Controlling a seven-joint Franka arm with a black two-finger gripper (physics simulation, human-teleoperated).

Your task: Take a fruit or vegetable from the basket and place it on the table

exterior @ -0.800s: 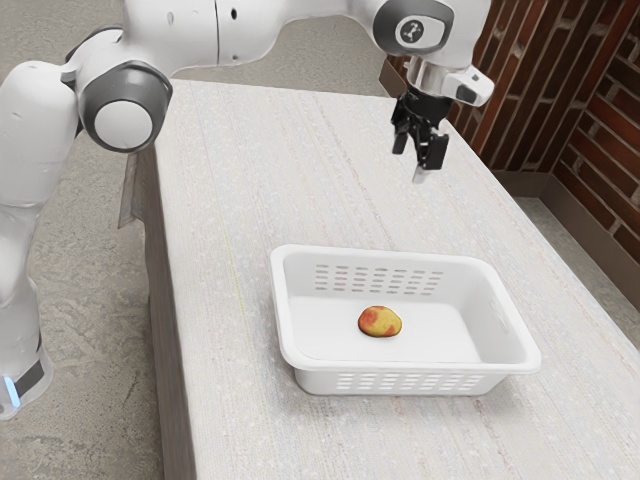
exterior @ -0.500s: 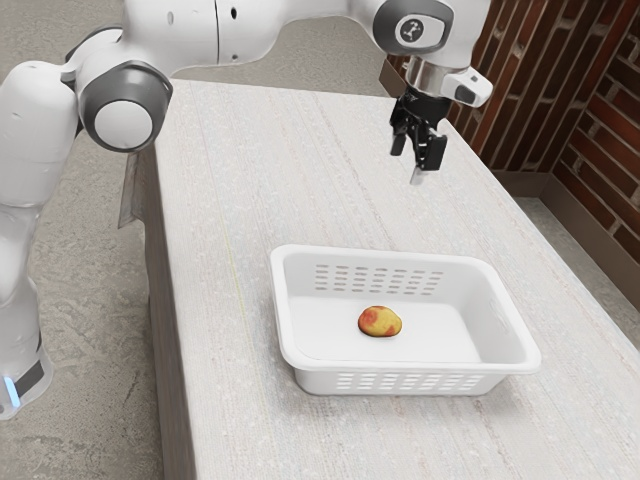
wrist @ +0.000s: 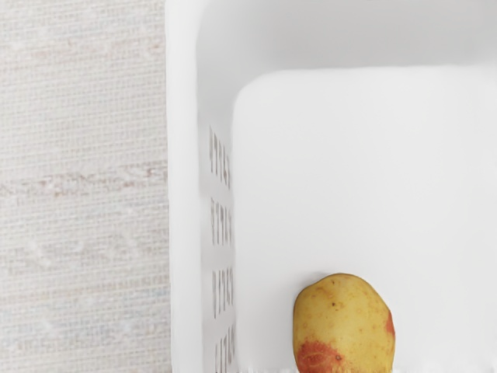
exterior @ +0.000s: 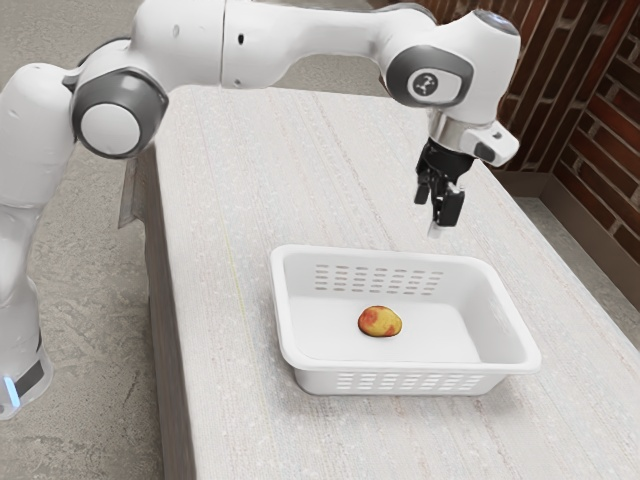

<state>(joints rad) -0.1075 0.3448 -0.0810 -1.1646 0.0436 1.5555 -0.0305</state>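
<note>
- At the exterior view's left, the white arm (exterior: 190, 50) rose from its base, which had a blue light (exterior: 12, 391) low down, with grey floor (exterior: 90, 300) around it; its upper links reached across toward the exterior view's right, over the far part of the table.
- Next came the pale, faintly striped table (exterior: 225, 180), the support for everything set out here.
- On its near part stood the white basket (exterior: 283, 320), upright and open-topped, with rounded corners, a broad rim and rows of slots through both its near and far long walls.
- Inside the basket, and the one thing held in it, lay the yellow-and-red produce (exterior: 380, 322), resting on the smooth floor of the container a little toward the exterior view's left, apart from the walls. The wrist view showed its yellow skin with small brown specks and red patches, near a slotted wall.
- Farther right, the black gripper (exterior: 436, 220) hung pointing down in the air near the basket's far rim, well apart from the produce; whether it was open or closed could not be told.
- At the exterior view's far right stood a red brick wall (exterior: 610, 150) with pale joints, beyond the table's edge.
</note>
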